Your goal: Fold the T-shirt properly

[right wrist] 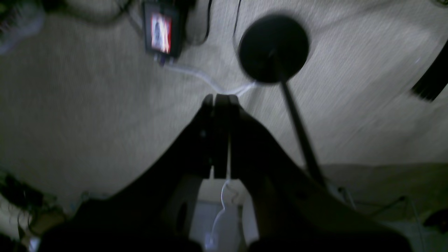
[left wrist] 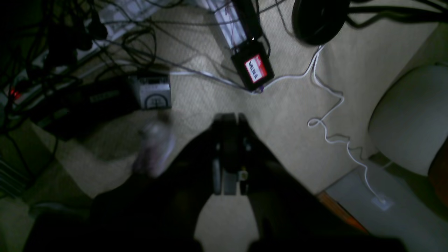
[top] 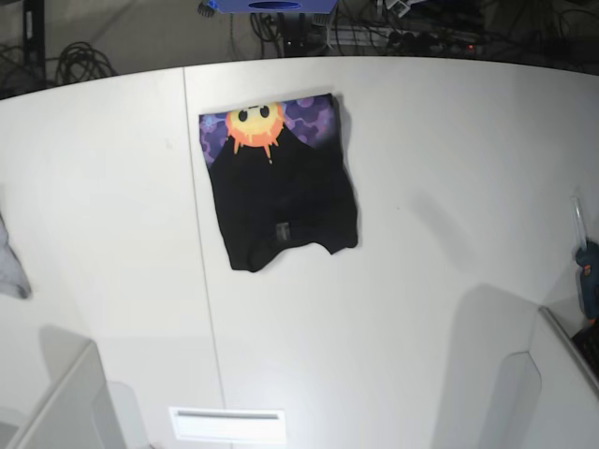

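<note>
This looks like a robotics lab or test room. A wide white desk (top: 421, 187) stands on beige carpet (left wrist: 287, 115), with tangled black cables (left wrist: 115, 49), a white cord (left wrist: 329, 119) and a small black labelled box (left wrist: 252, 69) on the floor. More cables (top: 80, 61) lie behind the desk.

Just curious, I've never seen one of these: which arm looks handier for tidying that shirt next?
Probably the right, only slightly: the T-shirt lies folded left of the table's middle, that arm's side. Both arms are off the table.

left gripper (left wrist: 229, 119) fingers shut; right gripper (right wrist: 221, 99) likewise
</note>
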### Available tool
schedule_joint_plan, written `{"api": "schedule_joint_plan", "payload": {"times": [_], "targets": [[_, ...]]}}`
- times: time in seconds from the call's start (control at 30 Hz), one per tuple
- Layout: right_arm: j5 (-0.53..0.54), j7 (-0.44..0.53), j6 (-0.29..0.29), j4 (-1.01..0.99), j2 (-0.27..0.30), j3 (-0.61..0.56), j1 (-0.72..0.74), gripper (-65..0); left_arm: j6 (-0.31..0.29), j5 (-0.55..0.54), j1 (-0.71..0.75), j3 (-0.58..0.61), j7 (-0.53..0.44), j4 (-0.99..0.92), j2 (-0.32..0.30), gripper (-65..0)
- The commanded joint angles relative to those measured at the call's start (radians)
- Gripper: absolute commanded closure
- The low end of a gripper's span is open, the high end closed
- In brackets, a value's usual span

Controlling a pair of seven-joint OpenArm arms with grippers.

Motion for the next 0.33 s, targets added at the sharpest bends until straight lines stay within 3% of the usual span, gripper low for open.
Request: {"api": "schedule_joint_plan", "payload": {"times": [0.0,0.13,0.3], "targets": [[-0.003,0.005,-0.002,0.001,0.005,0.000,-0.012,0.0,-0.009,-0.002,0.011,0.001,-0.005,-0.001,-0.006,0.0],[-0.003,0.008,-0.003,0.001,0.005,0.000,-0.012,0.0,-0.009,-0.003,0.019,0.001,-0.106,-0.004,-0.002,0.0],[-0.003,0.005,-0.003,-0.001,0.011,0.000,-0.014,0.0,-0.008,-0.003,0.021,-0.001,-0.121,-0.002,0.000,0.0]]}}
